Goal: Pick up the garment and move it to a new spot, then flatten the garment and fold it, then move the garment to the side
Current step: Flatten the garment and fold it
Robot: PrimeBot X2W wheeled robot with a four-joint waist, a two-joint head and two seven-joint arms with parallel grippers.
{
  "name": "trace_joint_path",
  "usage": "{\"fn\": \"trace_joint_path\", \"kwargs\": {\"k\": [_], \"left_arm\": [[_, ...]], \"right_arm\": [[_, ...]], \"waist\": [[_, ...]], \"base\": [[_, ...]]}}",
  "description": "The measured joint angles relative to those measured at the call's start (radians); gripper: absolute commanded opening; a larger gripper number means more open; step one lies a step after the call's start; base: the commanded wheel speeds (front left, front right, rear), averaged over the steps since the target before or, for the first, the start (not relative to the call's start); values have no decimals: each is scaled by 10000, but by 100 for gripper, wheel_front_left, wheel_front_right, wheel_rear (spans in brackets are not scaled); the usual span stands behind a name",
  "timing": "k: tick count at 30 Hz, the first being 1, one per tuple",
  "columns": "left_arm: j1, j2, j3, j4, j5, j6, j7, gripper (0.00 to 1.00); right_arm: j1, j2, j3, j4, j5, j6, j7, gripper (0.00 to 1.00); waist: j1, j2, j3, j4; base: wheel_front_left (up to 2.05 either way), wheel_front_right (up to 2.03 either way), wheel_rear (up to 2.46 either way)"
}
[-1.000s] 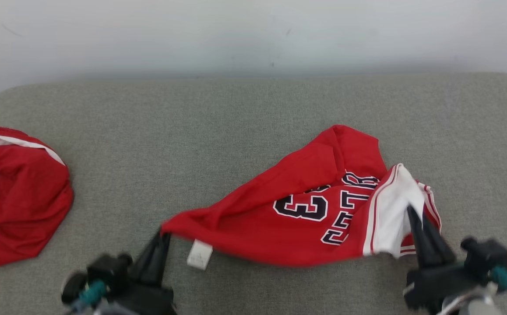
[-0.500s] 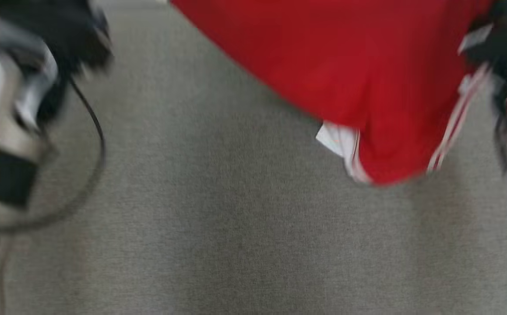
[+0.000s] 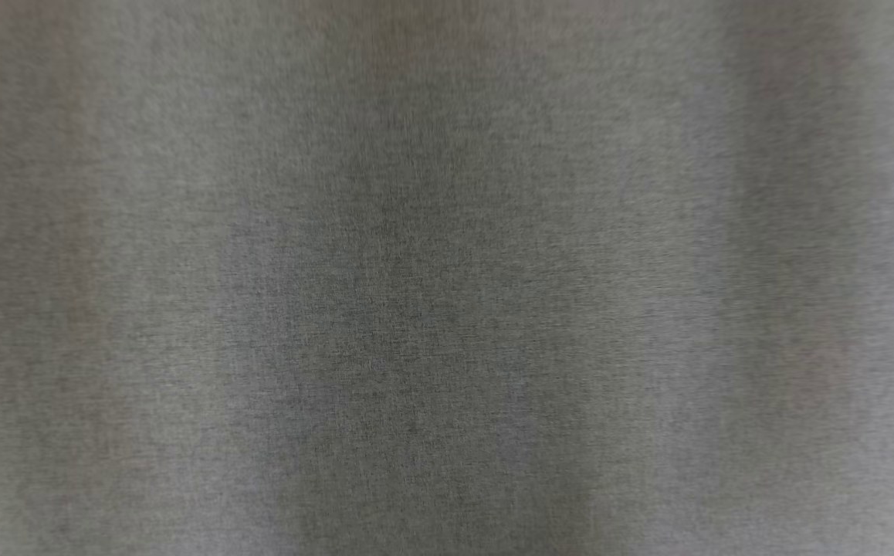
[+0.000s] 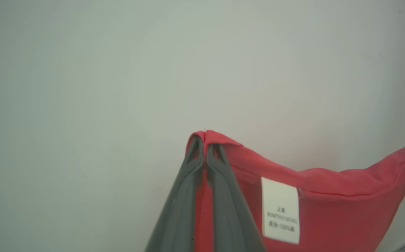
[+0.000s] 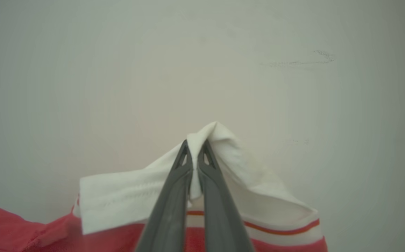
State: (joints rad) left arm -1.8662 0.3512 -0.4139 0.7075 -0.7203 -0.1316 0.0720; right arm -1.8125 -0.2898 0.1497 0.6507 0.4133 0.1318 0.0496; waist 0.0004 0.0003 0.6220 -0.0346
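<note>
The garment (image 4: 328, 206) is red cloth with a white care label (image 4: 280, 210), held up in front of a pale wall. In the left wrist view my left gripper (image 4: 204, 141) is shut on a red corner of it, and the cloth sags away to the right. My right gripper (image 5: 194, 146) is shut on a white band of the garment (image 5: 125, 199), which has a red stripe below. The head view looks down at blurred grey fabric (image 3: 447, 309).
A pale, plain wall (image 5: 202, 52) stands behind both grippers, with faint scuff marks (image 5: 300, 61) on it. The grey fabric surface lies below.
The head camera has swung down, so the garment and both grippers have passed out of its picture. Both grippers keep their hold while the garment has come up off the surface.
</note>
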Motion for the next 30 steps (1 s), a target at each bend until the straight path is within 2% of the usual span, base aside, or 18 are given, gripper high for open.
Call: {"fn": "trace_joint_path", "kwargs": {"k": [6, 11, 17, 26, 30], "left_arm": [[-1742, -240, 42, 1223, 117, 36, -270, 0], [-2498, -399, -138, 1933, 242, 25, -535, 0], [-2568, -385, -504, 2516, 201, 21, -755, 0], [-2589, -307, -1055, 2667, -322, 4, -1127, 0], [-1590, -267, -1427, 2274, -924, 2, -1707, 0]], "right_arm": [[-1910, 100, -251, 1570, -704, 0, -169, 0], [-2754, 234, -430, 2738, -1001, 0, -575, 0], [-3067, 393, -50, 3624, -1108, 0, -970, 0], [-3309, 307, 405, 4464, -813, 0, -1398, 0], [-2680, 407, 1049, 4533, -322, 0, -1833, 0]], "waist": [[-1, 0, 596, 80], [-3, -1, 938, 100], [-3, -1, 1270, 2], [-2, -1, 1521, 17], [-5, -3, 1262, 76]], "base": [[0, 0, 0], [0, 0, 0], [0, 0, 0], [0, 0, 0], [0, 0, 0]]}}
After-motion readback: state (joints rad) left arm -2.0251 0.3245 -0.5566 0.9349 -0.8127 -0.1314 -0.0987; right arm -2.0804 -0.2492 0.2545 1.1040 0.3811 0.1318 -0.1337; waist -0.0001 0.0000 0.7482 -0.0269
